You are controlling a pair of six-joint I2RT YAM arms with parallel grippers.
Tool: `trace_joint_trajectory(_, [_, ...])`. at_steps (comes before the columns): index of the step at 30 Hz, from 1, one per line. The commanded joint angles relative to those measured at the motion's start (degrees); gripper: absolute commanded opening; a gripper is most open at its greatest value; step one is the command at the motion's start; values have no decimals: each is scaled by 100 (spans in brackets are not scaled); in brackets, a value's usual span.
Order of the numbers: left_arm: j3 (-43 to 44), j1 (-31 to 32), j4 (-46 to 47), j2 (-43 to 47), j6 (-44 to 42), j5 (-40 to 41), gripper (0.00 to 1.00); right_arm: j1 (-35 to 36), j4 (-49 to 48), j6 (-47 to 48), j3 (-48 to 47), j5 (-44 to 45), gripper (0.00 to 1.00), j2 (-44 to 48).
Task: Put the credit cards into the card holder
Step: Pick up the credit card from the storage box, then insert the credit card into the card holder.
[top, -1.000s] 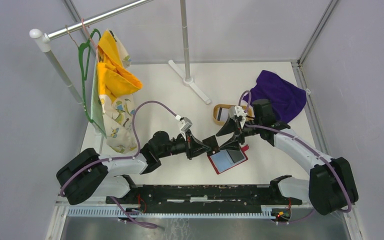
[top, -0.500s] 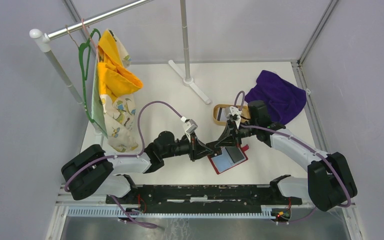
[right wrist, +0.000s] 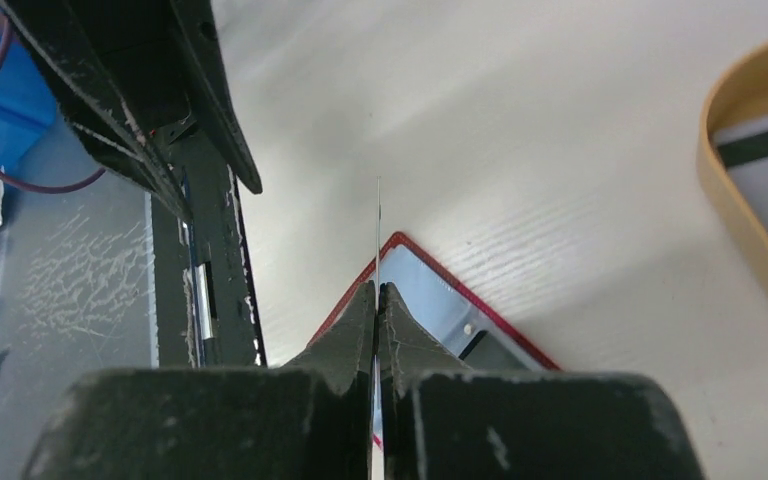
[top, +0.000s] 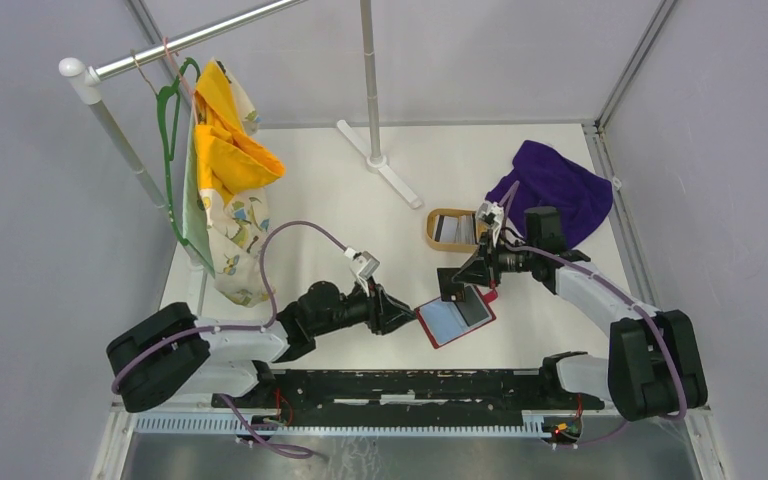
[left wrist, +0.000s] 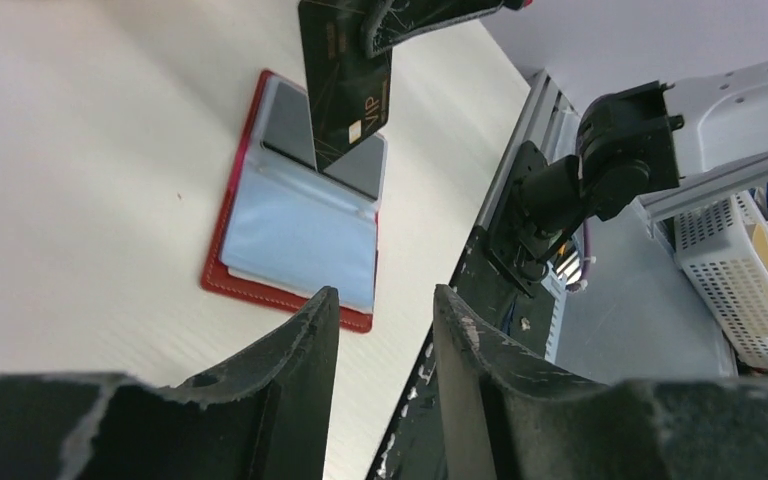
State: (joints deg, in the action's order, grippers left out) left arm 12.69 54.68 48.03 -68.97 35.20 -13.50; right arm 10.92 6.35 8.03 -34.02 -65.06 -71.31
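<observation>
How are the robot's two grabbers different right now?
The left gripper stands open and empty, while the right gripper is shut on a black credit card. The left gripper waits beside the red card holder, while the right gripper hangs its card edge-down over the open holder. Both are black, have two fingers and point toward the holder.

The card holder (left wrist: 295, 235) is red and leather-like with shiny plastic pockets; the black card (left wrist: 345, 90) is glossy plastic.
</observation>
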Motion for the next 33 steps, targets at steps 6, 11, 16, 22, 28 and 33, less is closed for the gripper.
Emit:
trace_joint_trajectory(6, [603, 1178, -281, -922, 732, 1717, 35, -372, 452, -384, 190, 605, 0, -348])
trace_joint_trajectory(11, [1099, 1377, -834, -1332, 784, 2106, 31, -539, 407, -478, 348, 971, 0, -323])
trace_joint_trajectory(16, [1373, 1552, -1165, -1629, 829, 2476, 31, -636, 280, -489, 538, 1034, 0, -355])
trace_joint_trajectory(22, [1773, 1720, -1759, -2014, 876, 2913, 29, -643, 363, -443, 519, 1039, 0, -591])
trace_joint_trajectory(28, [2143, 1825, -2623, -2245, 1006, 3388, 28, -643, 459, -408, 467, 1100, 0, -782])
trace_joint_trajectory(33, [2391, 1842, -3071, -2434, 1085, 3586, 29, -636, 448, -409, 466, 1092, 0, -897])
